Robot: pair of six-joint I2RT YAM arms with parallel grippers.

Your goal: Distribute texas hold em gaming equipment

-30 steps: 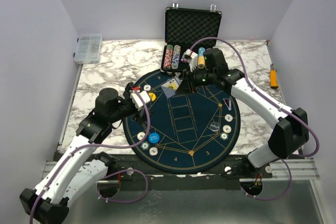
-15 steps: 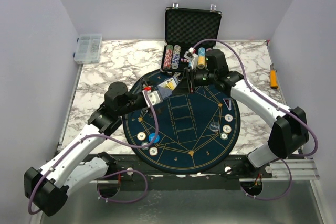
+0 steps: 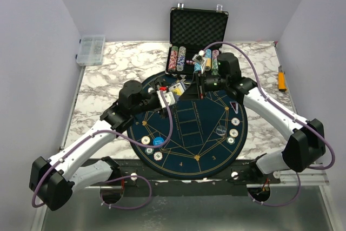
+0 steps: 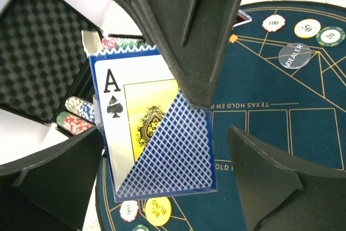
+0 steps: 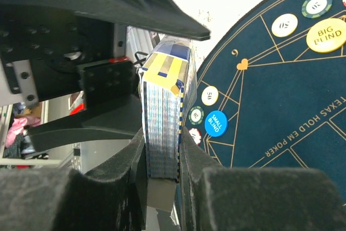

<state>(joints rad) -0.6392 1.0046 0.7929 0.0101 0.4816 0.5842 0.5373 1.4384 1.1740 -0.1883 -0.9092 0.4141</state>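
My right gripper (image 5: 162,152) is shut on a deck of playing cards (image 5: 162,128), gripped edge-on between both fingers. Seen from the left wrist, the same deck (image 4: 162,144) shows an ace of spades and a blue lattice back, hanging upright over the dark-blue mat (image 3: 189,150). My left gripper (image 4: 162,187) is open, one finger on each side just below the deck, touching nothing. From above, the left gripper (image 3: 167,97) sits right beside the deck (image 3: 177,87) and the right gripper (image 3: 198,86). On the mat lie the blue small-blind disc (image 3: 157,142), the yellow big-blind disc (image 4: 158,211) and the clear dealer disc (image 3: 220,130).
An open black case (image 3: 198,25) holding rows of chips (image 3: 178,58) stands behind the mat. Cream chips lie by the small blind (image 3: 149,150) and by the dealer disc (image 3: 233,132). A clear plastic compartment box (image 3: 91,48) sits far left, an orange tool (image 3: 281,78) far right.
My left arm has swung right and forward, bringing its open gripper from the mat's left edge up to the deck. The right gripper has shifted slightly right, still holding the deck.
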